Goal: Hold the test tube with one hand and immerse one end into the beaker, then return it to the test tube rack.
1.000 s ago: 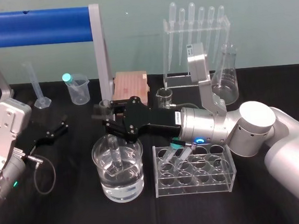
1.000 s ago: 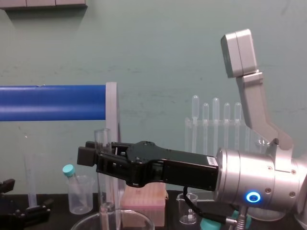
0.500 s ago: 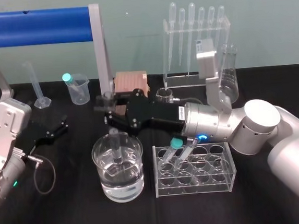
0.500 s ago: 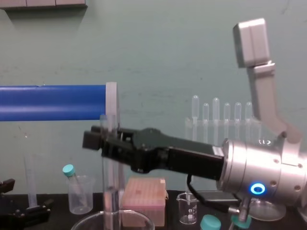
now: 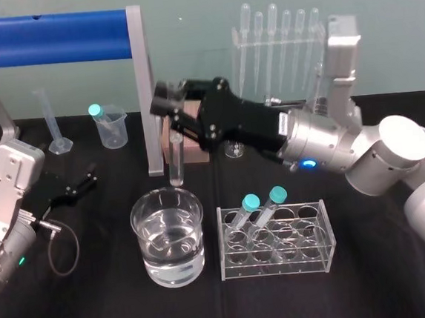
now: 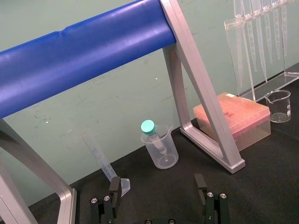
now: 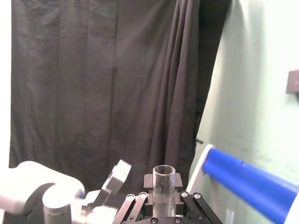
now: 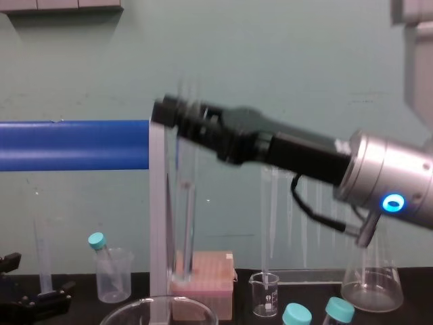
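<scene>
One clear glass test tube (image 5: 174,159) hangs upright in the right gripper (image 5: 167,97), whose black fingers are clamped on the tube's upper part. In the right wrist view its open rim stands up between them. The tube's rounded lower end is in the air, just above the far rim of the beaker (image 5: 134,219) and clear of the liquid.

The beaker is a wide, thin-walled glass round, about half full of clear liquid. Just to its right stands the test tube rack (image 5: 321,252), a clear acrylic frame. Two teal-capped tubes (image 5: 252,202) lean in its back holes.

Everything stands on a matt black table (image 5: 99,310) before a pale green wall. A blue padded bar (image 5: 45,29) on a grey metal frame crosses the left side. Beneath it a cloudy plastic beaker (image 6: 161,150) holds another teal-capped tube, beside a slim graduated cylinder (image 5: 51,122). A pink box (image 6: 233,119), a small glass beaker (image 8: 264,295), a conical flask (image 8: 371,279) and a clear stand of pipettes (image 5: 276,31) line the back.

The left gripper (image 6: 156,184) sits low at the table's left, its fingers apart with nothing between them.
</scene>
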